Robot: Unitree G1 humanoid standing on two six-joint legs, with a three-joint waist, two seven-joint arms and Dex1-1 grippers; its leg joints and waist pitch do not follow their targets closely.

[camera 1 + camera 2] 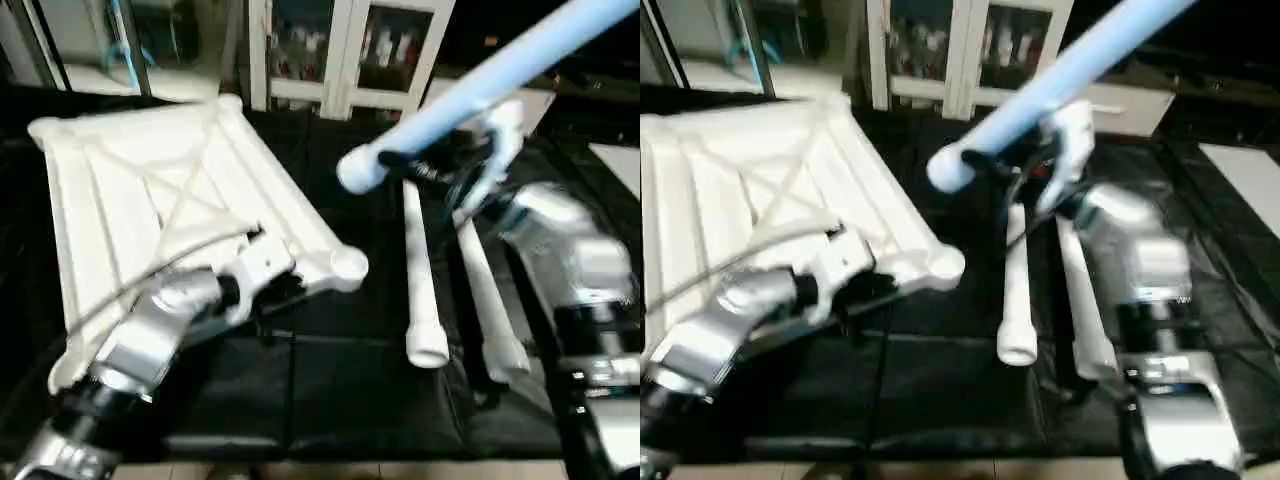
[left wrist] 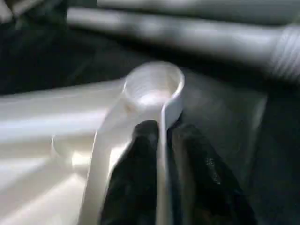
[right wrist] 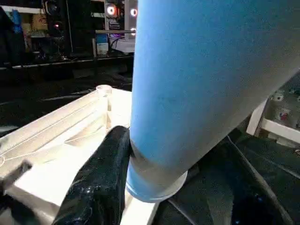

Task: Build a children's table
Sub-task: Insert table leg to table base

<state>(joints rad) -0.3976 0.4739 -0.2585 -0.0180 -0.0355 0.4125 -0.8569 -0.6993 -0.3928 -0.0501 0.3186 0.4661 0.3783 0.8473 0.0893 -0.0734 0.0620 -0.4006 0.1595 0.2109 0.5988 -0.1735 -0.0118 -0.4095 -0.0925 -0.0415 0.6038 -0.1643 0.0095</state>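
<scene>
One leg (image 1: 470,95) pinched in right hand (image 3: 140,187) | left hand (image 2: 161,154) nips tabletop (image 1: 150,200) rim by corner socket (image 2: 152,86) | tip: line leg's end square over socket, push straight

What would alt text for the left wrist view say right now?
Two black fingers straddle the thin white rim of the tabletop, just below its round corner socket. Behind, a white leg lies across the black mat.
</scene>
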